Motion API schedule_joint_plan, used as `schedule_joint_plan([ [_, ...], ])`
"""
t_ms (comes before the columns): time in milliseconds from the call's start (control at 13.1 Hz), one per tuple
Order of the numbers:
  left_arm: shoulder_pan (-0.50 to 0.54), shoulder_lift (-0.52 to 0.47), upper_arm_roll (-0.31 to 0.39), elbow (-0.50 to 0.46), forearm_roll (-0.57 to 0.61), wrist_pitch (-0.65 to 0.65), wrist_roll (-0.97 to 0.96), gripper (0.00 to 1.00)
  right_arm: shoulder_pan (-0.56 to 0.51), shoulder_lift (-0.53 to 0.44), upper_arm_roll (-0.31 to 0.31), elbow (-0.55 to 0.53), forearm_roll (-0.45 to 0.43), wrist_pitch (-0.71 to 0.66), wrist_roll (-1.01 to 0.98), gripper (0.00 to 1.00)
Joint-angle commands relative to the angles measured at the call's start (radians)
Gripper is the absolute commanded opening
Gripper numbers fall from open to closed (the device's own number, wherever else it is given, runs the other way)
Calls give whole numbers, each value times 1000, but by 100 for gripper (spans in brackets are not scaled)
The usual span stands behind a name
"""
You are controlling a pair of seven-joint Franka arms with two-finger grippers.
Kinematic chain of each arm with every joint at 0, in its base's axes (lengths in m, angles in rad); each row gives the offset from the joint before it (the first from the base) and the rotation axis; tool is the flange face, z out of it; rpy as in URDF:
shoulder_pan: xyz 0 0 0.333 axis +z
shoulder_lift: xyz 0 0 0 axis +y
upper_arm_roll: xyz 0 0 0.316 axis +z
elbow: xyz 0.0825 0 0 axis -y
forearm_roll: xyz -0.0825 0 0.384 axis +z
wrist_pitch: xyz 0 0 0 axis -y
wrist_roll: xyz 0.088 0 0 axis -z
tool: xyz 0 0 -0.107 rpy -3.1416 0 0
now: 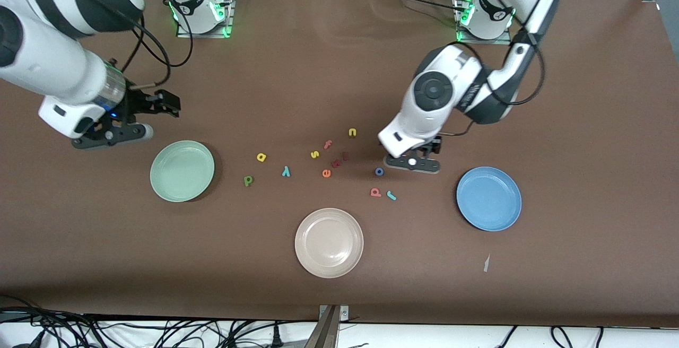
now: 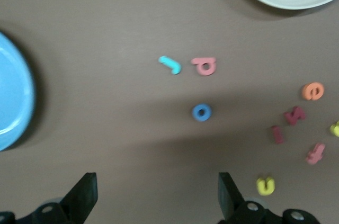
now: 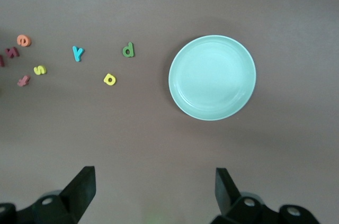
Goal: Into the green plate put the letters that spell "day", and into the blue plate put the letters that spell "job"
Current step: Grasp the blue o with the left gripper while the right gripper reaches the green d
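The pale green plate (image 1: 182, 171) (image 3: 212, 77) lies toward the right arm's end of the table. Beside it lie the dark green "d" (image 1: 248, 180) (image 3: 128, 50), yellow "a" (image 1: 261, 157) (image 3: 109, 79) and teal "y" (image 1: 286, 171) (image 3: 78, 53). The blue plate (image 1: 488, 198) (image 2: 13, 97) lies toward the left arm's end. Near it are the blue "o" (image 1: 379, 171) (image 2: 201, 112), pinkish "p" (image 1: 375, 192) (image 2: 204, 65) and teal "j" (image 1: 391, 196) (image 2: 170, 64). My left gripper (image 1: 424, 149) (image 2: 157, 181) hangs open and empty over bare table beside the "o". My right gripper (image 1: 170, 105) (image 3: 153, 179) is open and empty over bare table beside the green plate.
A beige plate (image 1: 329, 242) sits nearest the front camera, mid-table. Other letters lie in the middle: yellow "s" (image 1: 314, 154), yellow "u" (image 1: 352, 132), orange "e" (image 1: 326, 173), a pink letter (image 1: 328, 144) and two dark red ones (image 1: 340, 159).
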Motion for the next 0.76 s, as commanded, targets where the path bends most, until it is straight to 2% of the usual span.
schedule_joint_plan([
  [0,-40,143,5,145,38,10,-72,100,67,63,-7,32,-17,36,104,100],
  [76,-63,175,10,150,42,19,-75,100,69,76,-7,32,-32,41,125,100],
  [229,-60,223,10,147,34,143,-75,100,62,109,-7,23,-26,111,116,100],
  [306,-63,243,10,139,34,201,-72,95,60,116,-7,-12,-21,163,125,100],
  [382,-57,248,10,136,43,212,-58,77,60,114,-7,-64,-20,231,127,100],
  [459,-57,249,10,136,45,212,-58,67,59,107,-7,-125,-20,319,122,100],
  [535,-56,254,10,133,46,212,-57,62,58,105,-6,-179,-20,402,116,100],
  [688,-57,260,10,118,49,212,-52,61,58,114,2,-273,-24,534,109,100],
])
